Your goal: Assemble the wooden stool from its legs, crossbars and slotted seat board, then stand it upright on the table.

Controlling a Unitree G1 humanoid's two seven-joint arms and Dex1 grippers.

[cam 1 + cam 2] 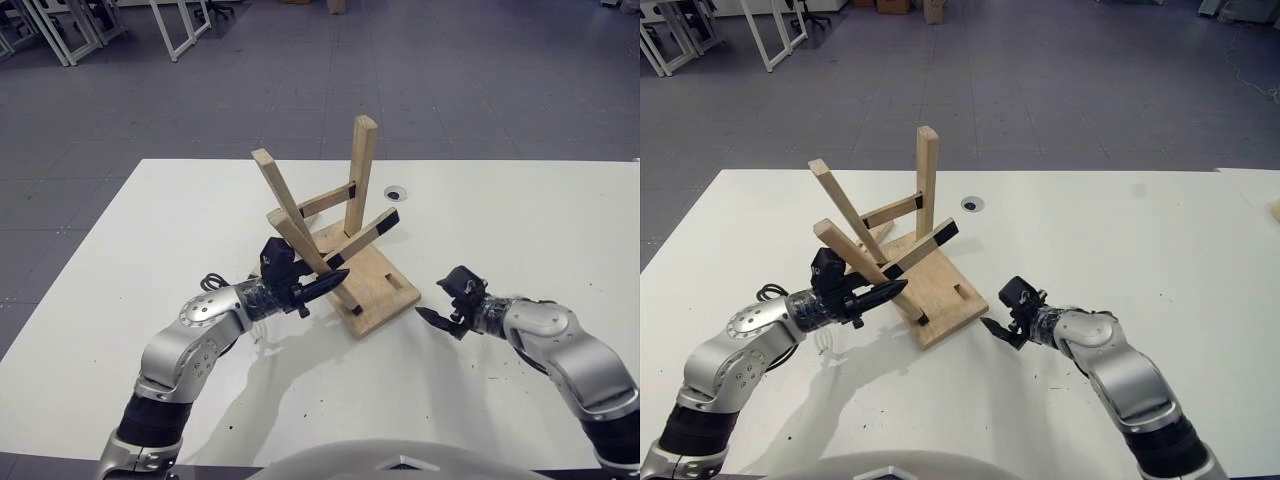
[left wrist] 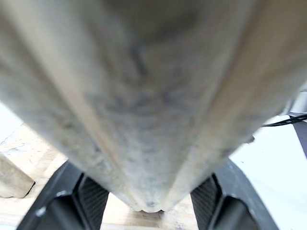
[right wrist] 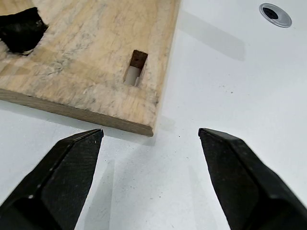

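Jaws on the left gripper (image 1: 337, 276) are clamped on a leg (image 2: 144, 96) of the stool (image 1: 340, 240); in the left wrist view the wood sits right between both fingers (image 2: 91, 199) and blocks pretty much everything else. Right gripper (image 3: 149, 131) has its jaws wide apart with nothing in them, and it sits low over the table (image 1: 150, 230) just off the near right corner of the seat board (image 1: 385, 290). From the right wrist view that corner lines up roughly in the gap between the two fingertips (image 3: 84, 143), but it's not touching either one. The stool itself is upside down near the middle of the table, with the board flat on the tabletop and turned at an angle. The legs stick up and lean, and one of them (image 1: 362, 175) is nearly upright. One crossbar (image 1: 325, 203) with black ends runs between two of them, and another sticks out with its far end free. One slot (image 3: 135, 67) in the board is open, close to the edge facing the right gripper. The left gripper comes in from the stool's left side and grabs the nearer slanted leg about midway up, well above the board. A round grommet (image 1: 396, 191) sits in the table just behind the stool
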